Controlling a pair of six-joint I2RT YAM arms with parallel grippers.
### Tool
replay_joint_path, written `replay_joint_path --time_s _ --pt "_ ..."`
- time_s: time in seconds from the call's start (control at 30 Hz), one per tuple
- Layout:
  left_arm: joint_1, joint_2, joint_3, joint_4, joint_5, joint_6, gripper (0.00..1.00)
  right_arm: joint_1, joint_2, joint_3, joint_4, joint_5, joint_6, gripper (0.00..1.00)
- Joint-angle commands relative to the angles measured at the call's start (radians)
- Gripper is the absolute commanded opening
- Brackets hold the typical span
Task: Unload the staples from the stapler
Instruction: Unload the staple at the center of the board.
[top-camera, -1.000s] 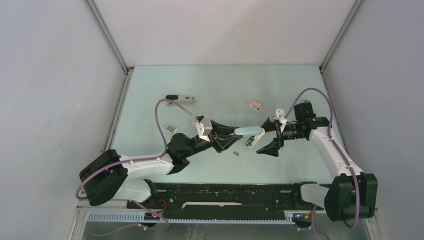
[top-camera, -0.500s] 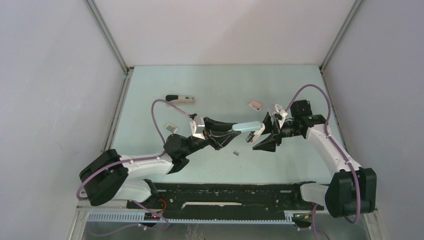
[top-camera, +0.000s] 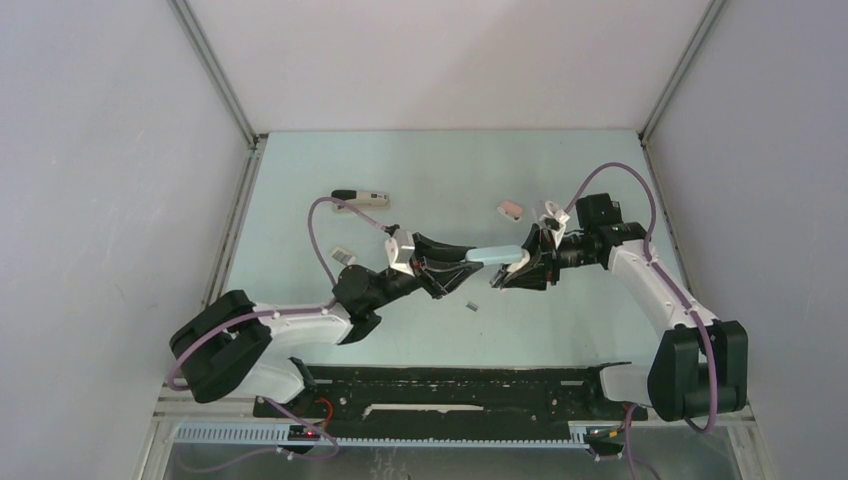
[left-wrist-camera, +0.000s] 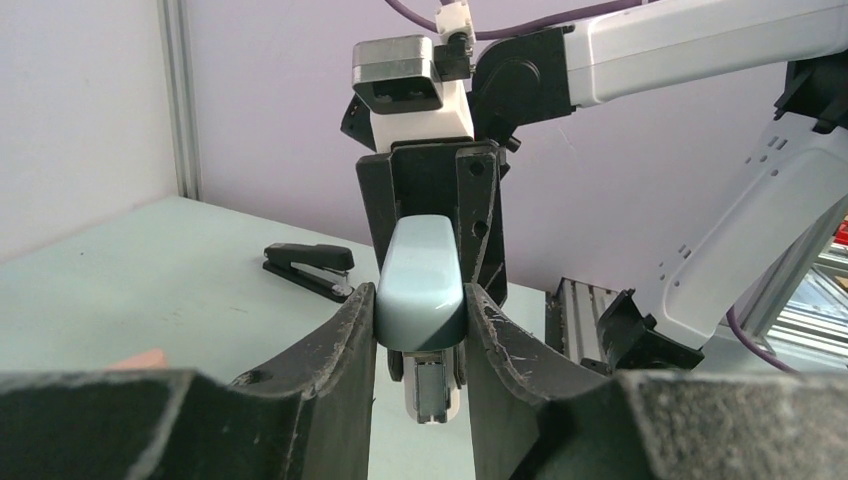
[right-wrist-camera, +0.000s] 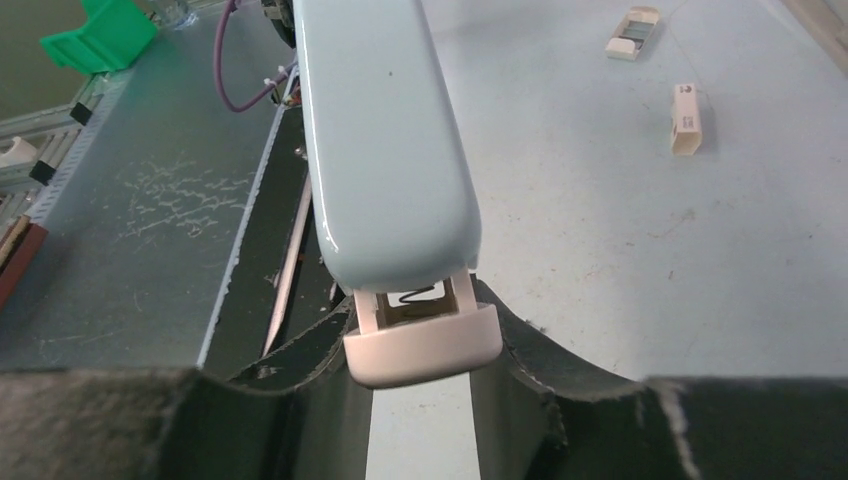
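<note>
Your left claw (left-wrist-camera: 422, 300) holds the hard, slippery stapler (right-wrist-camera: 385, 150), your right claw (right-wrist-camera: 420, 312) pinches its white end (right-wrist-camera: 422, 350); grip the sides.

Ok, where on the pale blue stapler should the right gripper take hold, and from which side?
The white end piece sticking out at the free end of the stapler, under its blue top. Come end-on, opposite the left gripper, which clamps the other end, jaws across the piece's flat sides. The right gripper sits there now, fingers against both sides.
</note>
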Motion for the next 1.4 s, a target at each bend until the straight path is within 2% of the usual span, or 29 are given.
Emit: replay_joint_path --time_s 0.0,0.23,0.43,0.77,1.17,1.37 --pt "0.02 0.026 0.006 0.077 0.011 -0.008 0.0 0.011 0.017 0.036 0.036 0.038 0.04 0.3" --pt "0.101 0.164 0.009 0.121 0.067 -0.006 0.0 -0.008 0.063 0.035 0.023 0.199 -0.014 0.11" --pt "0.17 0.337 0.055 0.159 0.15 -0.008 0.0 -0.009 0.123 0.036 0.077 0.413 -0.005 0.06" --pt "0.251 0.497 0.105 0.159 0.248 -0.015 0.0 -0.002 0.195 0.036 0.168 0.705 0.0 0.0" --pt "0.296 0.632 0.151 0.158 0.257 -0.101 0.0 0.071 0.212 0.009 0.248 0.981 -0.005 0.0" --pt "0.311 0.649 0.151 0.159 0.273 -0.127 0.0 0.079 0.228 0.008 0.241 0.971 0.002 0.0"
